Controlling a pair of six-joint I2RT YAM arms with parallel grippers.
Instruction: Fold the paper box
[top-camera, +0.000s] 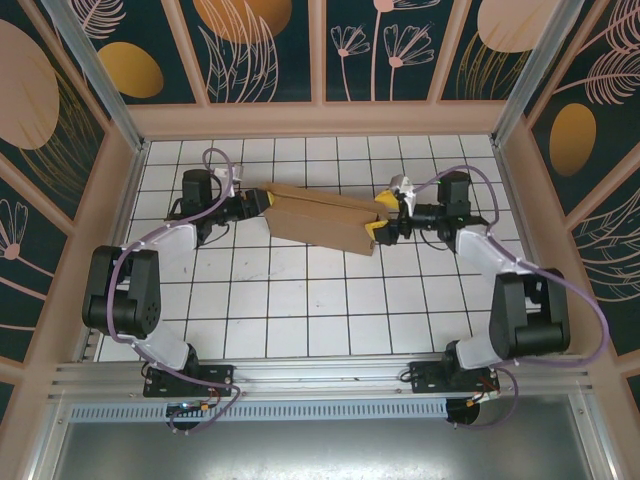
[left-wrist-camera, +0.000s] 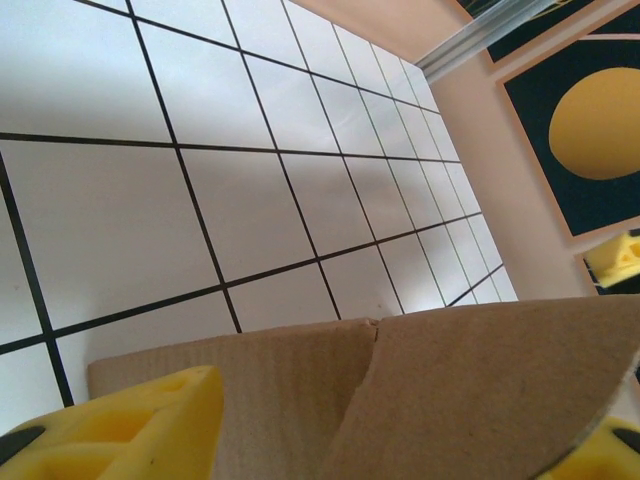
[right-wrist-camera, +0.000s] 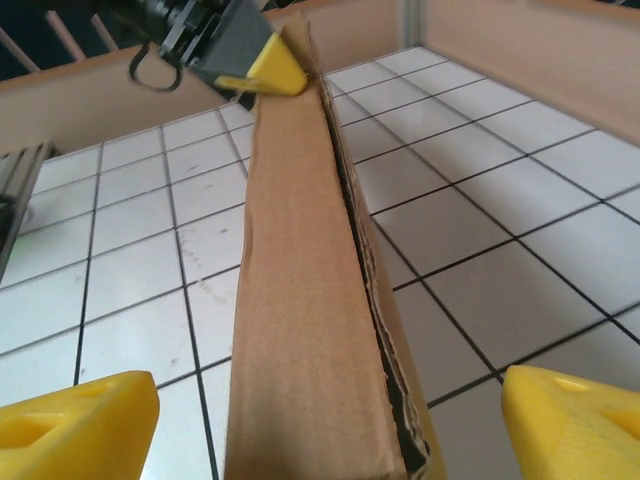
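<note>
Before me lies a tabletop (top-camera: 300, 320) of white tiles ruled with thin black lines, with a few faint scuffs on it. A pale peach wooden frame (top-camera: 320, 118) walls the tabletop at its far edge and both sides. Above that frame, beyond the tabletop, I see dark teal panels (top-camera: 250, 50) painted with gold ovals and outlined leaves and flowers. Along the tabletop's near edge runs a ribbed aluminium rail (top-camera: 330, 375), and nearer still a grey metal sheet (top-camera: 320, 445).
</note>
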